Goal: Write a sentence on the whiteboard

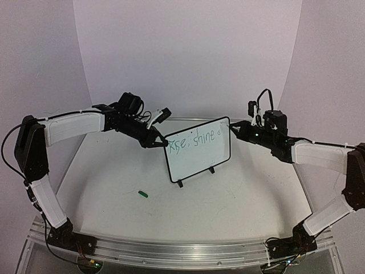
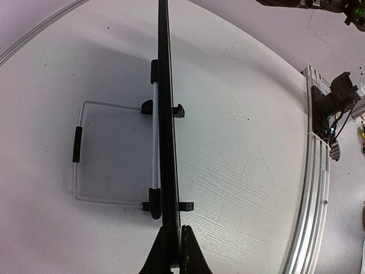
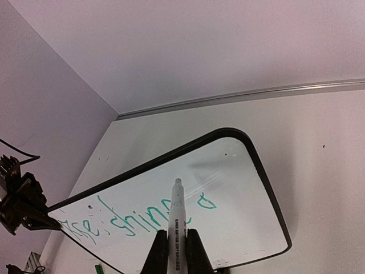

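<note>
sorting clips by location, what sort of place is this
Likely a robotics lab bench: two white-sleeved arms bolted to a silver aluminium rail on a white table, plain pale flat walls, the left gripper clamping a small black-framed whiteboard, the right gripper holding a white marker pen.

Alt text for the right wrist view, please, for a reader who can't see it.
The right end effector grips a white marker, its tip at or just off the whiteboard beside a green handwritten sentence. The left end effector clamps the board's corner at the view's left.
</note>
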